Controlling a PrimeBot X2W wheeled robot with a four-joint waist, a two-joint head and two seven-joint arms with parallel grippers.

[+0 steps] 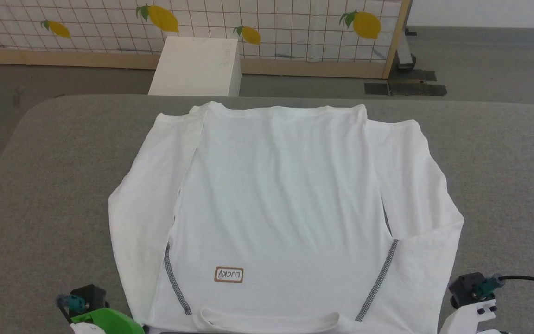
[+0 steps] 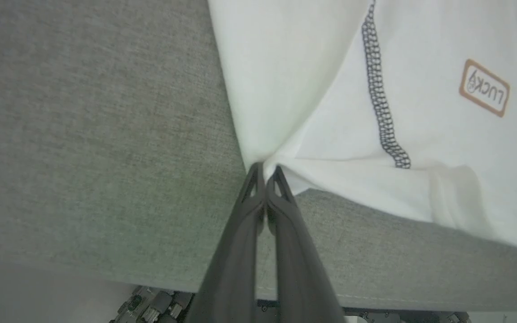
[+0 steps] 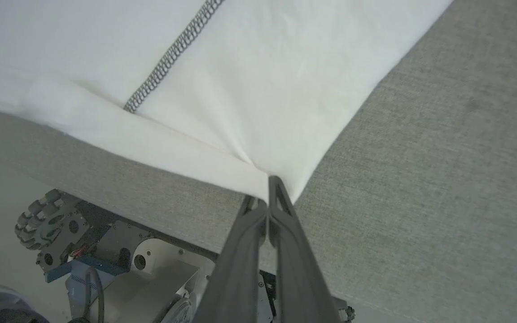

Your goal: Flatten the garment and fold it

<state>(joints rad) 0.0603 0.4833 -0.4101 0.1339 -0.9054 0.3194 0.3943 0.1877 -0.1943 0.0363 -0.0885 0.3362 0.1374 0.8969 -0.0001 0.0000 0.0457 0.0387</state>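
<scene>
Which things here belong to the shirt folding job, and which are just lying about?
Job: garment; left gripper and right gripper, each shut on a near corner; grey table under it.
Lying about: white box; lemon-print screen behind.

- Left gripper (image 2: 265, 172): fingers pressed together, tips pinching a shirt (image 2: 285, 67) corner.
- Right gripper (image 3: 264, 192): fingers likewise together, nipping the opposite near corner.
- Left wrist (image 1: 84, 299) and right wrist (image 1: 471, 287) low, well apart.
</scene>
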